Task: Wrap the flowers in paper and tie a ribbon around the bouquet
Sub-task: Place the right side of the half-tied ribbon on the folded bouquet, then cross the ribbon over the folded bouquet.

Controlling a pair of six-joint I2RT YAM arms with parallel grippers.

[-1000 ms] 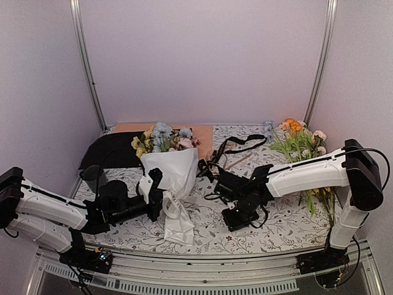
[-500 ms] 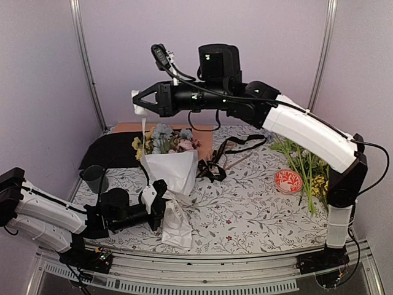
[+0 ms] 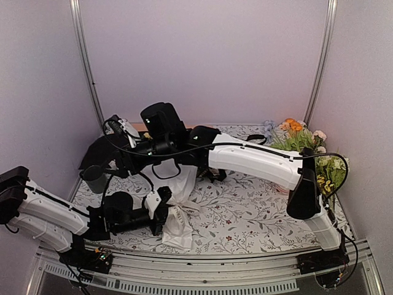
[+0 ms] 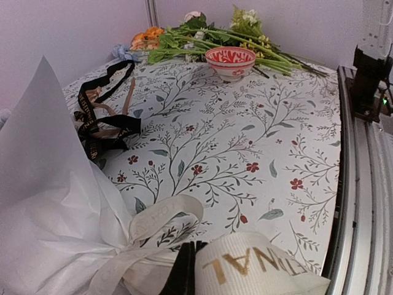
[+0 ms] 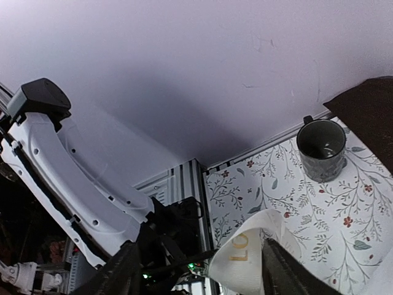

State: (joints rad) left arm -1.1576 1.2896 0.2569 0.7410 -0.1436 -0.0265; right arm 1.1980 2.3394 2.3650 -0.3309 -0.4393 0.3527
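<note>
The bouquet's white paper [image 3: 182,179] cone lies near the table's front left, and my right arm hides the flowers at its wide end. In the left wrist view the paper [image 4: 49,209] is bound by the cream ribbon [image 4: 161,216], which forms a loop. My left gripper [image 4: 189,273] is shut at the cone's neck, with a gold-lettered ribbon band against its fingers. My left gripper [image 3: 161,208] sits beside the cone's narrow end. My right gripper [image 5: 201,270] hangs left of the bouquet, jaws wide apart. A ribbon end [image 5: 245,255] lies loose against the right one of its fingers [image 5: 279,270].
A dark mug [image 3: 93,178] stands at the left, below my right gripper [image 3: 123,163]. A black sheet [image 3: 107,149] lies behind it. Orange and yellow sprigs [image 3: 298,138], a red-and-white bowl [image 4: 230,61] and a black ribbon [image 4: 98,123] lie further right.
My right arm has swung down from high over the back to the left, across the bouquet, and its jaws have opened. The left gripper stays shut by the cone.
</note>
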